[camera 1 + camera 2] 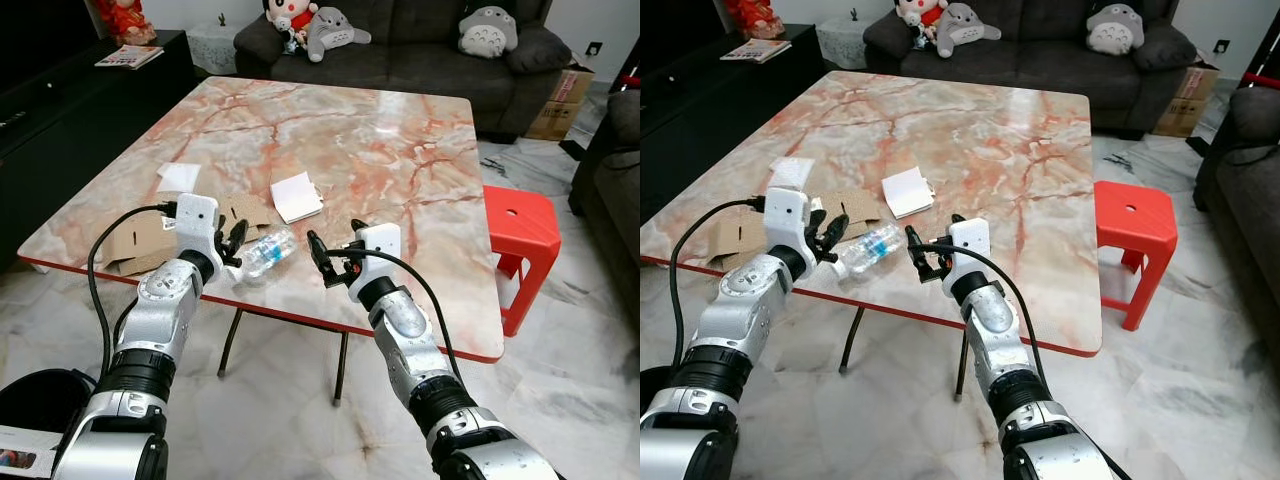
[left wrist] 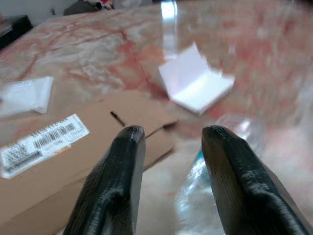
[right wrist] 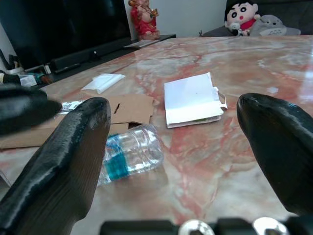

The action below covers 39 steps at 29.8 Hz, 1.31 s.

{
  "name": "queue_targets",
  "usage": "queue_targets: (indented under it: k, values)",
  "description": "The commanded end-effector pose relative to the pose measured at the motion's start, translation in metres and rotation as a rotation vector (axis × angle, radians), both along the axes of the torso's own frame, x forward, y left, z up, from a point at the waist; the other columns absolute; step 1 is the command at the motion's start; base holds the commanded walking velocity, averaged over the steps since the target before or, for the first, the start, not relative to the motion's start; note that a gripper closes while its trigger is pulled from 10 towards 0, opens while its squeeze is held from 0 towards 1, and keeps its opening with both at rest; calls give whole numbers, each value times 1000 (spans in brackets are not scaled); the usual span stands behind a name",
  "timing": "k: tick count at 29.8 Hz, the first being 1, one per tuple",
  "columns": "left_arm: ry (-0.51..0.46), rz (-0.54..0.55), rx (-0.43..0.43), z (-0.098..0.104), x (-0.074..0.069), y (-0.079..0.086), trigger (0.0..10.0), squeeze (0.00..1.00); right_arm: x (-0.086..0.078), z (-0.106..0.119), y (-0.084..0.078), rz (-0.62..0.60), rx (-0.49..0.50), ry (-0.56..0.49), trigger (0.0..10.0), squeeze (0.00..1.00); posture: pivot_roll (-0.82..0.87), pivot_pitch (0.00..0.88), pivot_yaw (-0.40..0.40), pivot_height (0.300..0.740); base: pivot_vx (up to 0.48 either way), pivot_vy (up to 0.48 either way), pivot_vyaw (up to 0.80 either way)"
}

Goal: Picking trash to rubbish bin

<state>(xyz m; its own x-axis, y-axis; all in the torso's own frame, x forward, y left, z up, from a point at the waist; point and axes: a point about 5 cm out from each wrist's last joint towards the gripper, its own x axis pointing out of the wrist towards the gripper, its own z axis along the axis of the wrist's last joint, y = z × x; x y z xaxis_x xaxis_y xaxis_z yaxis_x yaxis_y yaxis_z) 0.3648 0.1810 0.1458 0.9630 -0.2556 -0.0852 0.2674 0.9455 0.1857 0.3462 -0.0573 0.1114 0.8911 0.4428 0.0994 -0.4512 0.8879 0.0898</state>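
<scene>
A crushed clear plastic bottle [image 1: 268,253] with a blue label lies on its side near the front edge of the marble table [image 1: 380,130]. My left gripper [image 1: 234,245] is open just left of the bottle's cap end, close to it, with the bottle [image 2: 208,196] under one of its fingers [image 2: 122,166]. My right gripper [image 1: 322,260] is open a short way to the bottle's right, with nothing between its fingers; the bottle [image 3: 132,152] lies ahead of it. Flattened brown cardboard [image 1: 150,240], a white paper box [image 1: 297,196] and a white packet [image 1: 180,177] lie behind the bottle.
A round dark bin [image 1: 35,395] stands on the floor at my lower left. A red plastic stool [image 1: 520,235] sits right of the table. Grey sofas [image 1: 420,50] with plush toys line the back, and a black TV cabinet [image 1: 70,110] runs along the left.
</scene>
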Motion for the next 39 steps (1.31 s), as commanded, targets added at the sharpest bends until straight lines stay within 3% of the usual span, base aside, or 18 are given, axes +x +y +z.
queue_targets:
  k: [1, 3, 4, 13, 14, 20, 21, 22, 26, 27, 29, 30, 32, 36, 39]
  values:
    - [5, -24, 80, -3, 0, 4, 10000, 0, 1, 2, 0, -2, -1, -4, 10000, 0, -30, 16, 11, 740, 0, 0, 0]
    - [6, -31, 83, -4, 0, 5, 10000, 0, 1, 2, 1, -2, -1, -4, 10000, 0, -30, 16, 11, 740, 0, 0, 0]
    - [7, -50, 87, -5, -1, 6, 10000, 1000, 1, 2, 1, -2, -1, -5, 10000, 0, -30, 16, 11, 740, 0, 0, 0]
    - [-35, -197, 24, -5, -13, -4, 10000, 1000, 0, 1, 2, 0, 3, -3, 10000, 0, -23, 2, 16, 740, 0, 0, 0]
    - [-38, -284, -10, -8, -18, -17, 10000, 1000, 0, 0, 3, 2, 3, 0, 10000, 0, -21, 0, 18, 740, 0, 0, 0]
    - [3, -283, -3, -24, -20, -28, 10000, 1000, -1, 0, 4, 0, 7, 3, 10000, 0, -22, 0, 21, 740, 0, 0, 0]
    - [10, -296, 3, -27, -21, -32, 10000, 722, -1, 0, 4, 1, 7, 3, 10000, 0, -24, 1, 22, 740, 0, 0, 0]
    - [19, -305, 21, -30, -22, -38, 10000, 0, -1, -1, 4, 0, 6, 4, 10000, 0, -24, 1, 22, 740, 0, 0, 0]
    - [43, -326, 69, -36, -23, -47, 10000, 0, -1, -1, 3, -4, 6, 5, 10000, 0, -22, 3, 21, 740, 0, 0, 0]
    - [87, -357, 144, -44, -25, -56, 10000, 0, -1, -1, 2, -9, 8, 5, 10000, 0, -24, 4, 24, 740, 0, 0, 0]
    - [108, -370, 174, -47, -26, -59, 10000, 0, -1, -1, 2, -11, 9, 4, 10000, 0, -27, 8, 27, 740, 0, 0, 0]
    - [108, -370, 174, -47, -26, -59, 10000, 0, -1, -1, 2, -11, 9, 4, 10000, 0, -27, 8, 27, 740, 0, 0, 0]
    - [151, -380, 300, -55, -27, -59, 10000, 0, 0, 0, 0, -20, 9, 3, 10000, 0, -27, 9, 30, 740, 0, 0, 0]
    - [149, -341, 417, -57, -25, -56, 10000, 0, 0, 0, 0, -24, 13, 2, 10000, 0, -25, 12, 35, 740, 0, 0, 0]
    - [125, -304, 431, -54, -24, -54, 10000, 0, 0, 0, 1, -25, 16, 2, 10000, 0, -25, 12, 37, 740, 0, 0, 0]
